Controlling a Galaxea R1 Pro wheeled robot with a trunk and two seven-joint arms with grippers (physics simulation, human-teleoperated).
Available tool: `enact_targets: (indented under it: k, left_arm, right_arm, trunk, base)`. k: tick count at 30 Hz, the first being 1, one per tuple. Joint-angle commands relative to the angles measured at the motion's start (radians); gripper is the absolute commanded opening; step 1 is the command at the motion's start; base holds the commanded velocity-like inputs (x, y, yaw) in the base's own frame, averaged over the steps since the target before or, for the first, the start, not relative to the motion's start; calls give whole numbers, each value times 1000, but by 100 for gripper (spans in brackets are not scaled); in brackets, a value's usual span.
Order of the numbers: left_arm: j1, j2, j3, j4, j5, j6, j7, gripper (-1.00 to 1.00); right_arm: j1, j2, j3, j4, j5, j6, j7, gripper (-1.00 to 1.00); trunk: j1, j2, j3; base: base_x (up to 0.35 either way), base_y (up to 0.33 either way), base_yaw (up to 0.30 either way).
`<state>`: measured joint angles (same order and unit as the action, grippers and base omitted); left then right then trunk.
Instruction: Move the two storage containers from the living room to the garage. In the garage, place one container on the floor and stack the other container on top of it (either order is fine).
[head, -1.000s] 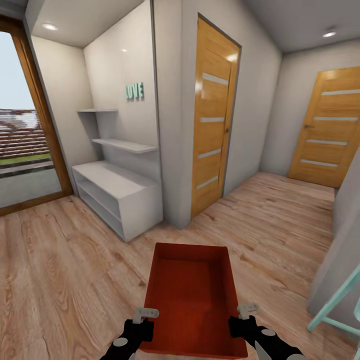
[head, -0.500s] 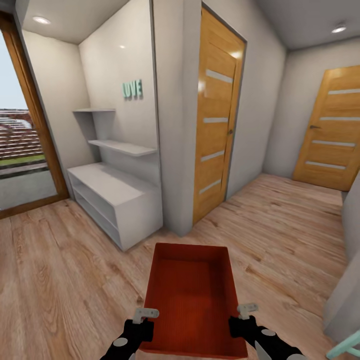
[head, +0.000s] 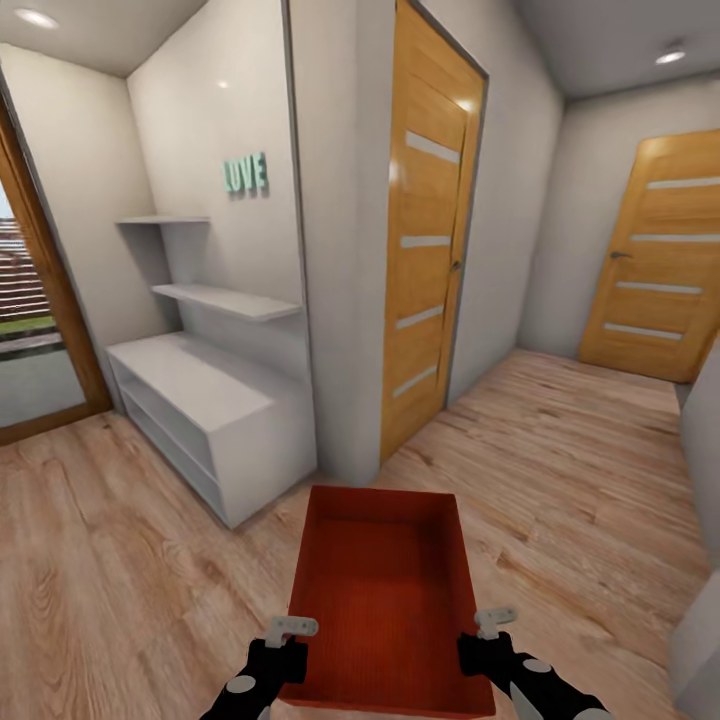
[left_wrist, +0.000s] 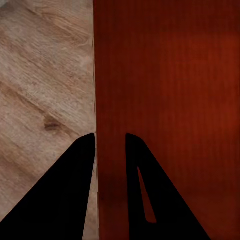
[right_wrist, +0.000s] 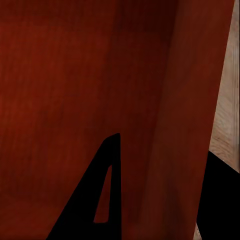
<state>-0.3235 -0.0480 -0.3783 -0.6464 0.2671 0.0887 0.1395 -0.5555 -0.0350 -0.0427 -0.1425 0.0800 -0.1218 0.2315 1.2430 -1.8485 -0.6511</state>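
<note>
Far left: glass door (head: 30, 330), white shelf unit (head: 205, 410) with "LOVE" letters (head: 245, 174) on the wall above. Pale plank flooring (head: 110, 560) throughout. Centre near: one bin (head: 385, 590), orange-red, empty, held level above the planks. Left gripper (head: 290, 645) clamped on the bin's left wall (left_wrist: 96, 100), one finger each side. Right gripper (head: 485, 635) clamped on the right wall (right_wrist: 192, 115) likewise. Beyond the bin: wood door (head: 425, 230). Far right: second wood door (head: 655, 255).
</note>
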Motion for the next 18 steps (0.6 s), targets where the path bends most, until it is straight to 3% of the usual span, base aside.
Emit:
enact_targets:
  k: [1, 18]
  left_arm:
    - [0, 2, -5, 1, 12, 5, 17, -100]
    - [0, 2, -5, 1, 12, 5, 17, -100]
  right_arm:
    - [-1, 0, 0, -2, 1, -68, 0, -100]
    - [3, -1, 0, -2, 1, -70, 0, -100]
  trunk:
    - [1, 0, 0]
    - [1, 0, 15]
  base:
    - [341, 74, -268]
    - [341, 33, -261]
